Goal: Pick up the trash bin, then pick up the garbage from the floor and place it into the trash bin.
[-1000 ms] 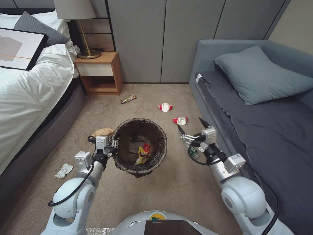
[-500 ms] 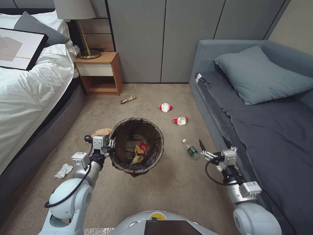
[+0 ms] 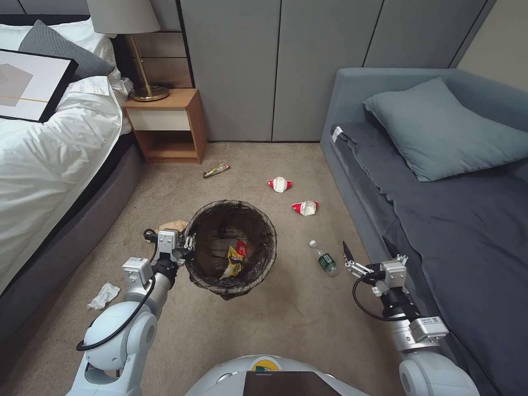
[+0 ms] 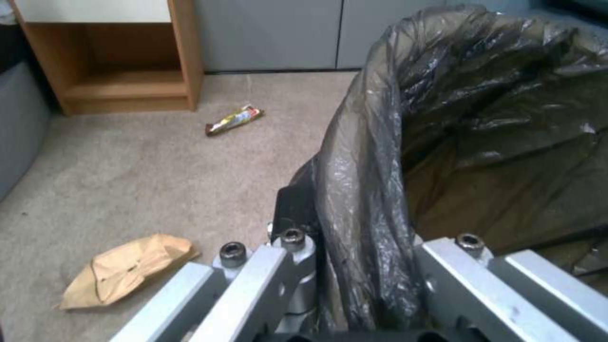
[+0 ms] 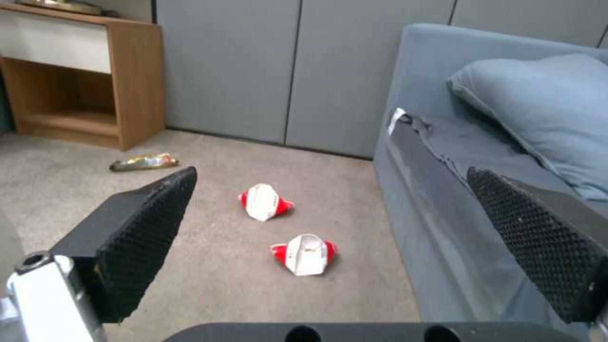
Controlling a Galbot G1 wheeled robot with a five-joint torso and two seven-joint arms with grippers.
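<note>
While the right gripper [image 3: 368,254] hovers with jaws wide and empty, the bottle [image 3: 324,258] lies just inward on the floor, long axis slanting away, nearer this arm. Left gripper [image 3: 187,243] clamps the trash bin [image 3: 231,250] rim.

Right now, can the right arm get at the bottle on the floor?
Probably yes. The right gripper hangs open beside the bottle, with bare carpet between them. The sofa flanks its other side, and the trash bin sits clear.
</note>
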